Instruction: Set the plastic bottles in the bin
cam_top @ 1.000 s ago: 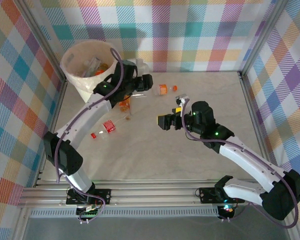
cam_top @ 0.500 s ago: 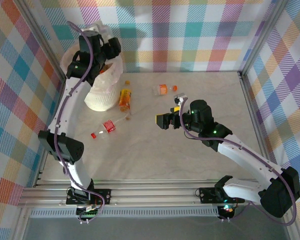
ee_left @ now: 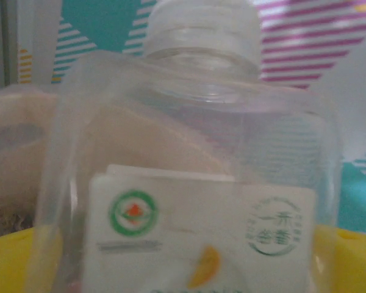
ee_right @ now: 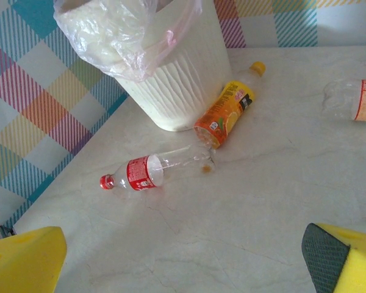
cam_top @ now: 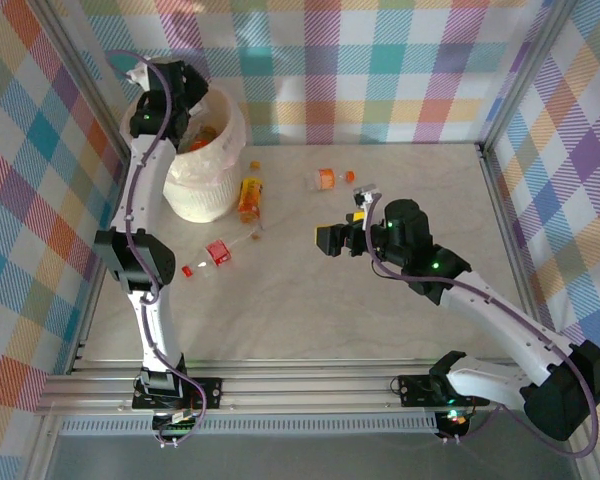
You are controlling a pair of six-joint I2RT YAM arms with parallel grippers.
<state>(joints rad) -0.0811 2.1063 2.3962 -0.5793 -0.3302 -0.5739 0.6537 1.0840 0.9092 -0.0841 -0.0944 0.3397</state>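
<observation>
item 1, left gripper [cam_top: 168,85]: raised over the bin [cam_top: 208,196] at the table's [cam_top: 310,320] 10 o'clock. a clear bottle [ee_left: 189,171] with a white label sits right in front of the wrist camera, with yellow pads low on either side. clamped or let go: cannot tell.
item 2, bin: cream, bag-lined, upright. orange shapes [cam_top: 206,134] show inside, judged to be bottles already delivered; count unreadable.
item 3, red-labelled bottle [cam_top: 215,254]: clear, red cap, lying on the table at the bin's 6 o'clock, apart from it. outstanding.
item 4, orange-labelled bottle [cam_top: 249,196]: lying on its side at the bin's 4 o'clock, just beside the wall. outstanding.
item 5, orange-banded clear bottle [cam_top: 325,179]: lying at 12 o'clock from the right gripper [cam_top: 325,241], well apart from the bin. outstanding.
item 6, right gripper: mid-table, jaws spread wide, nothing between them.
status, judged: part done; one bottle at the drop point, three on the table to fetch.
</observation>
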